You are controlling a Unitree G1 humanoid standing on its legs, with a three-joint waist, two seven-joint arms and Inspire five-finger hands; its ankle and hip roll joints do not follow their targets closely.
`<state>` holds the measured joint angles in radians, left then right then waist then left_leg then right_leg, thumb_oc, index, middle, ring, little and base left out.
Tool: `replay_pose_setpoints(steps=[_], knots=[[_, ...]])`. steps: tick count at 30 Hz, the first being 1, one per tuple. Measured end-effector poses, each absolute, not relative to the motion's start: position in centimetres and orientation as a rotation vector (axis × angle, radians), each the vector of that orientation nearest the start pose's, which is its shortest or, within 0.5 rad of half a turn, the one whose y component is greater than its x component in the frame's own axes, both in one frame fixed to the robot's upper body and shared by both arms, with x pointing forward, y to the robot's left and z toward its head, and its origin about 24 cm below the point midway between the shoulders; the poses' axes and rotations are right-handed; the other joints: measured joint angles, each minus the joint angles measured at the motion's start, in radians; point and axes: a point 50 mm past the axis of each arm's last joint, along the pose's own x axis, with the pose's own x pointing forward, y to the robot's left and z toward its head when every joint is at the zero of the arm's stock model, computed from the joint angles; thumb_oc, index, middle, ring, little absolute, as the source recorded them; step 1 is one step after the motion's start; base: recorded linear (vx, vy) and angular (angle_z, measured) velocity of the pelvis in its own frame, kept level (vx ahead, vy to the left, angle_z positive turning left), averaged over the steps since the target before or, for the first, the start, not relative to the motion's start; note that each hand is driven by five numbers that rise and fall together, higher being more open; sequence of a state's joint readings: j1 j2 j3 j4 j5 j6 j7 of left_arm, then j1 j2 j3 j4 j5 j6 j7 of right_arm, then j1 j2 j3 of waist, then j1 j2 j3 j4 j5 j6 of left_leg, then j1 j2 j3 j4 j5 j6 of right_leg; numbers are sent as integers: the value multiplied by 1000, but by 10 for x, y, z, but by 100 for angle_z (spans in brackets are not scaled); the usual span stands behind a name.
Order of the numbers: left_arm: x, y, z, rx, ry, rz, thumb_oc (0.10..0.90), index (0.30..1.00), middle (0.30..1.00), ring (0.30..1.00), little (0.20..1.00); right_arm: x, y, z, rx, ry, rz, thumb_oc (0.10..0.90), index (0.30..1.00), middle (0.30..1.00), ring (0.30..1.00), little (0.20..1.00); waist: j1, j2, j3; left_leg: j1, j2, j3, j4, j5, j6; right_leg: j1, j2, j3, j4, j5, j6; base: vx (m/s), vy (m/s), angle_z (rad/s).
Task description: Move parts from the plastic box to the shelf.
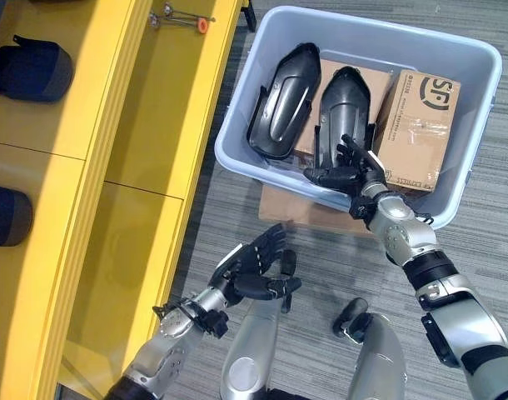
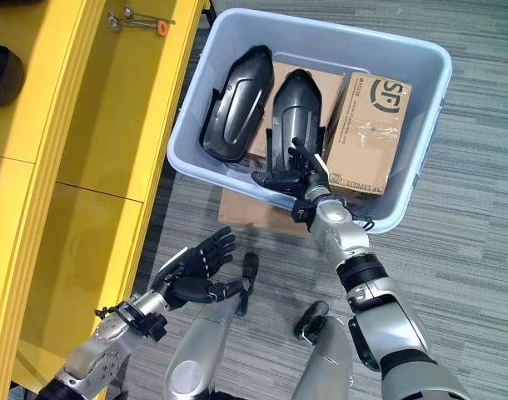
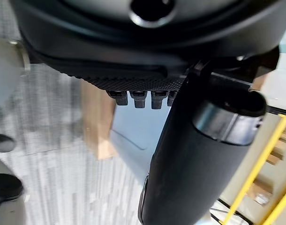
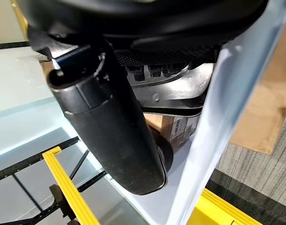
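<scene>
You are in a workshop: yellow shelf (image 1: 112, 125) at nine o'clock, plastic box (image 1: 479, 125) of parts on grey carpet (image 1: 337, 258).

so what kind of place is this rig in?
Probably a workshop or parts store set up indoors. A yellow shelf holds dark parts, a pale plastic box on grey carpet holds black moulded parts and a cardboard carton. The right hand reaches into the box.
</scene>
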<state>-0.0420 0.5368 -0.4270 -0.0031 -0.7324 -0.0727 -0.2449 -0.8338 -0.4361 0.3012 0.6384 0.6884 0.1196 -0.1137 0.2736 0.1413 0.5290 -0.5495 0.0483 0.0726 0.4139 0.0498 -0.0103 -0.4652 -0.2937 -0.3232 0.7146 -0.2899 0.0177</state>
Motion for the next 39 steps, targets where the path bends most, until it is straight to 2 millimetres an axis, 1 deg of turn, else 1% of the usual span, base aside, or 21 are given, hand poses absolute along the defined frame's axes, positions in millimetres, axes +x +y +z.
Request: replay_pose_setpoints(steps=[4, 6, 9, 14, 20, 23, 24, 28, 31, 33, 36, 39], knots=[[239, 144, 41, -213, 109, -603, 900, 1000, 1000, 1000, 1000, 391, -169, 147, 77, 25, 74, 900, 1000, 1000, 1000, 1000, -3, 0, 0, 13, 2, 0, -2, 1, -2, 9, 7, 2, 2, 2, -2, -20, -9, -3], [238, 144, 40, -215, 114, -603, 900, 1000, 1000, 1000, 1000, 391, -169, 147, 76, 26, 74, 900, 1000, 1000, 1000, 1000, -7, 0, 0, 12, 3, -2, -6, 6, -4, 5, 7, 4, 6, 0, -9, 0, 0, 0], [237, 144, 39, -216, 118, -601, 900, 1000, 1000, 1000, 1000, 391, -170, 147, 76, 27, 69, 900, 1000, 1000, 1000, 1000, -13, 0, 0, 12, 2, -2, -15, 11, 3, 0, 7, 4, 7, 3, -13, 0, 0, 0], [234, 145, 35, -222, 134, -595, 900, 1000, 1000, 1000, 1000, 391, -171, 146, 76, 37, 67, 900, 1000, 1000, 1000, 1000, -20, 0, 0, 12, 1, 0, -16, 12, 2, -3, 2, 9, 9, 4, -14, 31, 39, -1], [233, 145, 34, -224, 137, -596, 900, 1000, 1000, 1000, 1000, 393, -178, 144, 87, 63, 35, 900, 1000, 1000, 1000, 1000, -20, 0, 0, 11, 1, 3, -17, 14, 1, -4, 2, 11, 1, 8, -11, 72, 66, -2], [233, 145, 34, -225, 136, -596, 900, 1000, 1000, 1000, 1000, 393, -182, 147, 80, 56, 28, 900, 1000, 1000, 1000, 1000, -20, -1, 0, 8, 2, 4, -18, 13, 2, -5, 6, 13, -14, 17, -8, 38, 65, -5], [233, 145, 34, -226, 135, -596, 900, 1000, 1000, 1000, 1000, 394, -182, 149, 78, 50, 28, 900, 1000, 1000, 1000, 1000, -22, -1, 0, 6, 2, 5, -18, 12, 3, -6, 7, 12, -17, 23, -1, 22, 70, -4], [234, 145, 37, -230, 124, -597, 900, 1000, 1000, 1000, 1000, 394, -182, 158, 70, 20, 32, 900, 1000, 1000, 1000, 1000, -21, -1, 1, -23, 5, 6, 7, 0, 11, -21, 12, 13, -23, 28, 3, 28, 68, -3], [234, 145, 36, -231, 126, -595, 900, 1000, 1000, 1000, 1000, 394, -180, 161, 71, 8, 38, 900, 1000, 1000, 1000, 1000, -21, -1, 1, -33, 11, 9, 20, -11, 16, -19, 13, 15, -42, 35, 4, 19, 86, -8], [234, 145, 37, -232, 120, -594, 900, 1000, 1000, 1000, 1000, 393, -177, 165, 72, -9, 48, 900, 1000, 1000, 1000, 1000, -19, -1, 1, -35, 18, 26, 24, -18, 26, -17, 18, 19, -64, 51, 6, 43, 81, -14], [234, 145, 38, -233, 111, -593, 900, 1000, 1000, 1000, 1000, 393, -176, 164, 73, -7, 50, 900, 1000, 1000, 1000, 1000, -22, -2, 1, -32, 22, 31, 42, -35, 38, 1, 21, 24, -89, 66, 17, 54, 35, -11], [234, 145, 38, -232, 112, -593, 900, 1000, 1000, 1000, 1000, 393, -173, 163, 78, -4, 57, 900, 1000, 1000, 1000, 1000, -19, -5, 2, -12, 30, 51, 66, -59, 51, 37, 23, 11, -115, 95, 18, 22, 53, -19]])
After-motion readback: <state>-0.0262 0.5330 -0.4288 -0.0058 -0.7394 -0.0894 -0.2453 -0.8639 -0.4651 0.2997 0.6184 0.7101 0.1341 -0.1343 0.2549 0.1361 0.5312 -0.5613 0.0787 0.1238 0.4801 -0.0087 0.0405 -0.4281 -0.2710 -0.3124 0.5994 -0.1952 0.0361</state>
